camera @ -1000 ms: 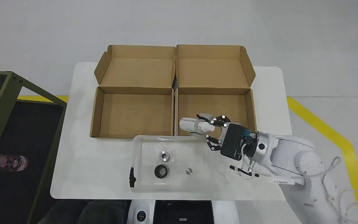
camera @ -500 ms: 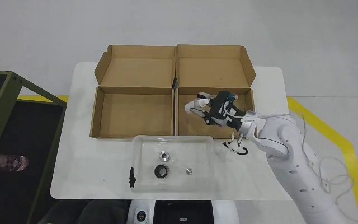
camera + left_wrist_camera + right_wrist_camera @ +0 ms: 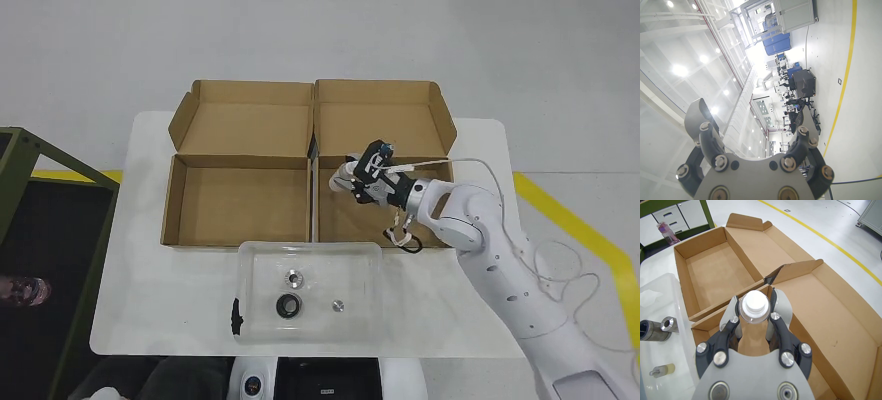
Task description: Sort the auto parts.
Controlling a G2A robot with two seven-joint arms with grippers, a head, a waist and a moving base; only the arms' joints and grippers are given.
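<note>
The right gripper [image 3: 754,299] pinches a white cylindrical part [image 3: 754,308] between its fingers, held above the right-hand cardboard box [image 3: 829,317]. The left gripper [image 3: 751,108] has its fingers spread apart.

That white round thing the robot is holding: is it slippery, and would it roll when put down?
The white part looks like smooth, glossy plastic, so it is probably light and somewhat slippery; the right gripper pinches it between its fingers. Its round body would likely roll if laid sideways in the cardboard box.
</note>
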